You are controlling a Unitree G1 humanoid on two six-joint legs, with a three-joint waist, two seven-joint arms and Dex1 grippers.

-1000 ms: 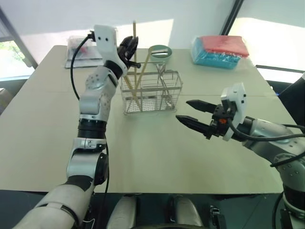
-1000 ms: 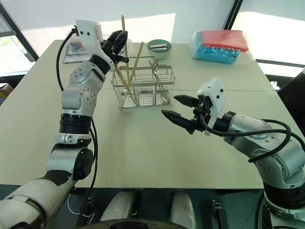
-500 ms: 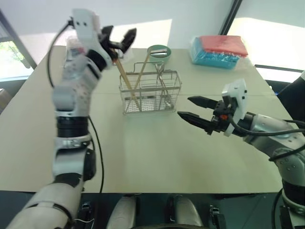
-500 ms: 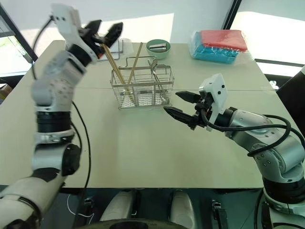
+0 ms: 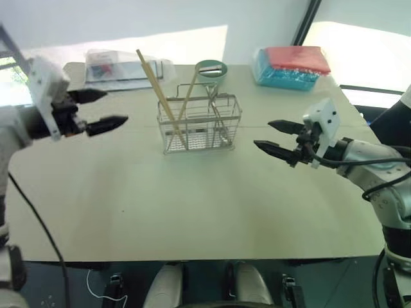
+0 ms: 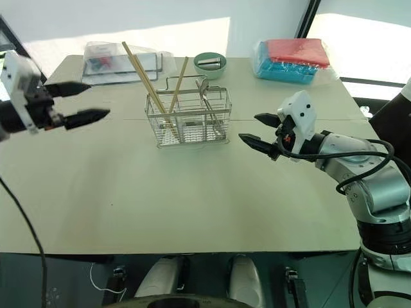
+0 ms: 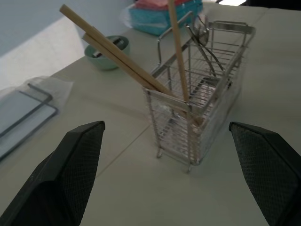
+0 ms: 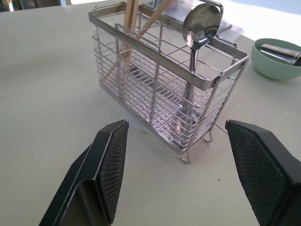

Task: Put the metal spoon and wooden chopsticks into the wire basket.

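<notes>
Standing toward the tabletop's far edge, the wire basket (image 6: 187, 118) is light, stiff, best lifted by its loop handle. Inside it lean the slim, rigid chopsticks (image 6: 144, 72) and the slippery spoon (image 8: 198, 28). Left gripper (image 5: 103, 108) and right gripper (image 6: 258, 129) gape empty.

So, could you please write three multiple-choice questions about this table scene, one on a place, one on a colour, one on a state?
1. Where is the metal spoon?
A. flat on the table
B. standing in the wire basket
C. in the right gripper

2. What colour is the bowl behind the basket?
A. green
B. red
C. black

3. How is the left gripper?
A. shut on the wooden chopsticks
B. shut on nothing
C. open and empty

Answers:
1 B, its bowl rises above the basket rim.
2 A, it is pale green.
3 C, its fingers stand apart, off to the basket's side.
</notes>
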